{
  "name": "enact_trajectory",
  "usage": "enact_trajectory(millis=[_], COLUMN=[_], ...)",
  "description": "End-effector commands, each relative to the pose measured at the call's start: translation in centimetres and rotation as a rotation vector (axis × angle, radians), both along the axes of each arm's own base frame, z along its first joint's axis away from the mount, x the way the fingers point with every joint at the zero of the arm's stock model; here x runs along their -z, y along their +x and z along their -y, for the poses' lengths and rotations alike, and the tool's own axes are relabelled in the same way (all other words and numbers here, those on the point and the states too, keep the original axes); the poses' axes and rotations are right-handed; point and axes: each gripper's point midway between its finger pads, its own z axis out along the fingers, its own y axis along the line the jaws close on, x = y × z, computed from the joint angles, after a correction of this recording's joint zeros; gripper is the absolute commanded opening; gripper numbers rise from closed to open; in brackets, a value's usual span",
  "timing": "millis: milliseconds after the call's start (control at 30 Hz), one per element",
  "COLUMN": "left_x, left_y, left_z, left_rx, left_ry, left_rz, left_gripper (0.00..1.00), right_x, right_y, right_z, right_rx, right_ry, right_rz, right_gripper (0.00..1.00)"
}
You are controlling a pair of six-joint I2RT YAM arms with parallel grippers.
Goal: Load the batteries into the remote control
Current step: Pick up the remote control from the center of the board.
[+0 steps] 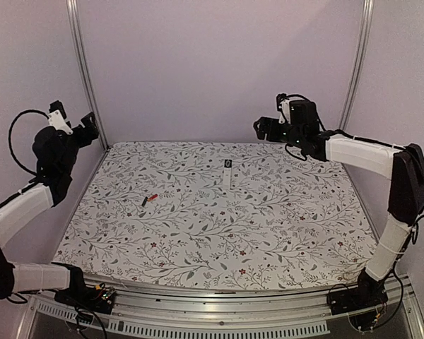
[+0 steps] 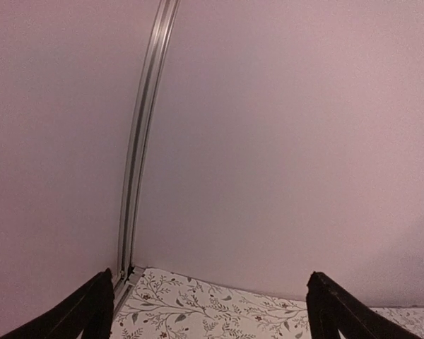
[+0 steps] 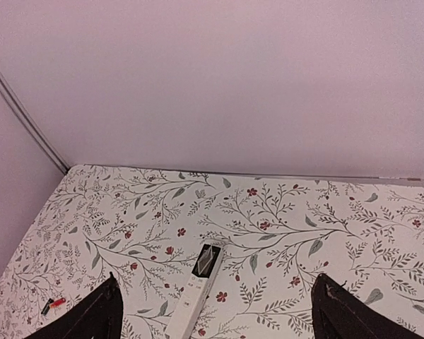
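The remote control lies well apart from the raised right pincer — framed between its wide-spread, empty fingers.

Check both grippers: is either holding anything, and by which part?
Nothing held. Left gripper and right gripper are open, raised; remote control and batteries lie on the table.

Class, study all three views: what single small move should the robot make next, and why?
Probably lower the right gripper toward the remote control. Both grippers hang open and empty above the table; the batteries lie loose on its side, apart from the remote control, which lies nearer the right gripper.
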Motion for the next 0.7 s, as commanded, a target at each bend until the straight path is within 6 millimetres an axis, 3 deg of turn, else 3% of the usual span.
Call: enact_trajectory(millis=[0,33,67,133,233,267,333,400,567,667], left_x=[4.2,4.0,3.8,4.4,6.8,7.3,7.1,6.7,6.9,6.9], left_y=[0.7,0.5,0.2,-0.1,-0.7,-0.8,-1.0,-1.0,-1.1,-1.1], left_z=[4.0,4.7,5.3,6.2,6.2,6.1,6.4,7.0,7.1,7.1], left_rx=[0.190,0.228,0.256,0.303,0.295,0.290,0.308,0.338,0.348,0.349], left_ry=[-0.038,-0.032,-0.030,-0.010,0.013,0.013,0.024,0.043,0.029,0.027], left_rz=[-0.273,-0.269,-0.264,-0.275,-0.312,-0.312,-0.300,-0.291,-0.291,-0.293], left_gripper=[0.94,0.94,0.93,0.92,0.92,0.92,0.92,0.93,0.93,0.92], right_x=[9.3,10.2,12.4,14.2,17.9,18.3,20.0,21.5,25.6,26.8], right_y=[-0.4,-0.1,0.2,1.0,1.8,1.9,2.0,2.1,1.9,1.3], right_z=[-4.1,-5.7,-7.0,-8.9,-11.3,-12.0,-13.2,-14.1,-13.5,-13.6], right_rx=[0.055,0.038,0.028,0.023,0.002,0.000,-0.008,-0.019,0.012,-0.008], right_ry=[-0.203,-0.227,-0.278,-0.326,-0.378,-0.390,-0.432,-0.446,-0.498,-0.513], right_rz=[-0.286,-0.304,-0.339,-0.374,-0.424,-0.423,-0.429,-0.444,-0.498,-0.522], right_gripper=[0.91,0.91,0.90,0.89,0.87,0.87,0.87,0.87,0.86,0.76])
